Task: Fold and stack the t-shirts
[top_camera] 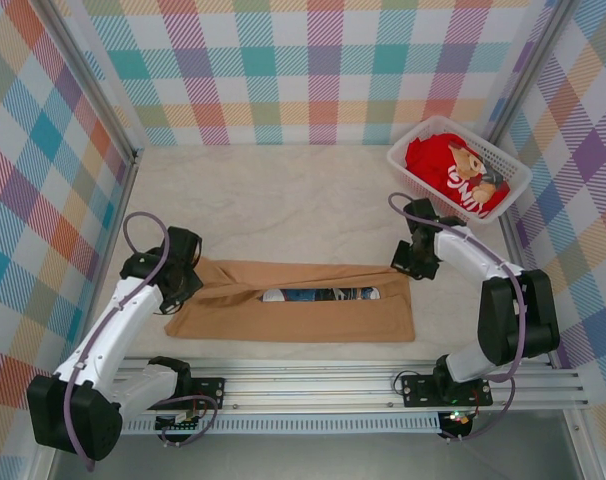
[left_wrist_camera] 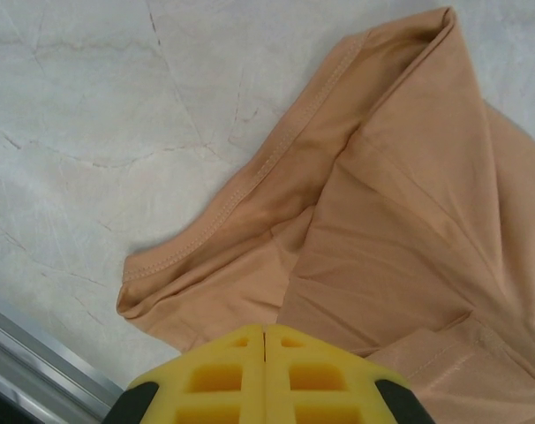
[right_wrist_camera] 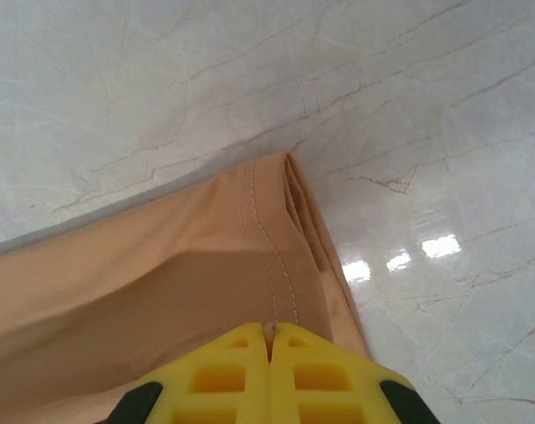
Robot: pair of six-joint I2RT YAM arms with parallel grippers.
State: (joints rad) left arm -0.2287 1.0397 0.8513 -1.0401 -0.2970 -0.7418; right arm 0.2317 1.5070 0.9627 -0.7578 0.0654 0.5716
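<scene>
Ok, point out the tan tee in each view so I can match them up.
Top external: tee, near middle of the table, spread left to right.
Left wrist: tee in the right half, its hemmed edge running to lower left.
Right wrist: tee at lower left, its stitched corner near centre.
Shared landmark: the pale marbled table beyond the cloth.

tan tee [top_camera: 323,318]: folded flat band, centre | red tee [top_camera: 435,160]: crumpled, far right
</scene>
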